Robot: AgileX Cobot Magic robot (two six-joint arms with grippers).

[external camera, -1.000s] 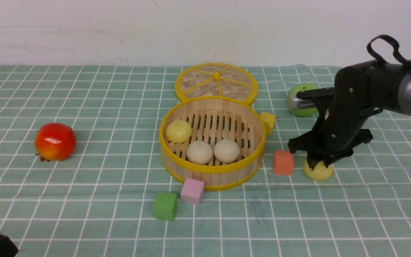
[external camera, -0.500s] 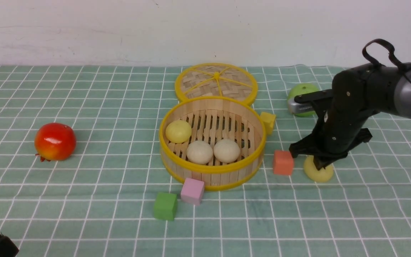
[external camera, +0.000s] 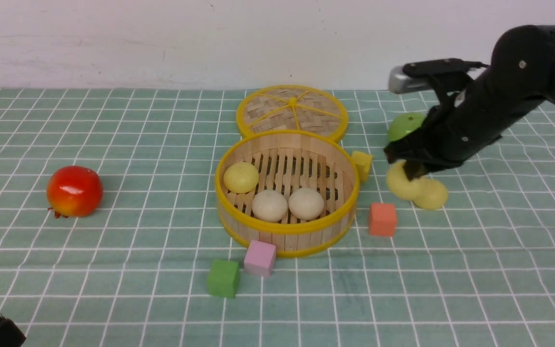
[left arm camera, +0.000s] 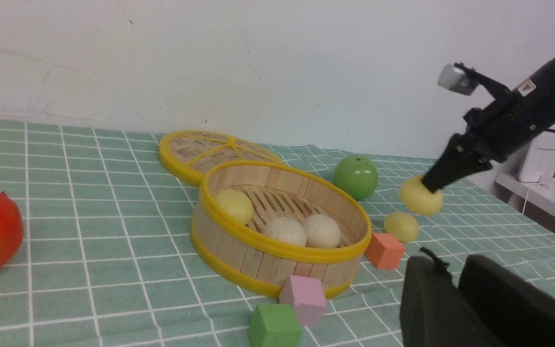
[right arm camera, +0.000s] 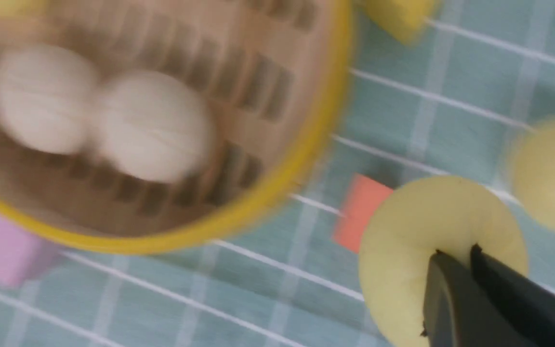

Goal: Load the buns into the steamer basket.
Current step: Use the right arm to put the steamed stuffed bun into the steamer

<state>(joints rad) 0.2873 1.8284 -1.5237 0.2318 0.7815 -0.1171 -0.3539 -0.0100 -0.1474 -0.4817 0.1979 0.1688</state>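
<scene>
Lift-off is what changed: a second ago your right gripper (external camera: 410, 166) sat low on the cloth (external camera: 113, 299). Now it hangs above the tabletop, right of the steamer basket (external camera: 284, 230), fingers clamped into the lifted bun (external camera: 399, 184). Only the carry and release remain for that one.

You have five buns: three inside the basket at mid-tabletop (one yellow, two beige), the lifted bun, and one loose bun (external camera: 435, 195) lying nearer the right edge. Also a red pomegranate (external camera: 74, 191), a green apple (left arm camera: 355, 177), four cubes (external camera: 382, 219) and one lid (external camera: 291, 108).

Your left gripper (left arm camera: 458, 289) sits by the near left corner; I cannot tell how its fingers stand.
</scene>
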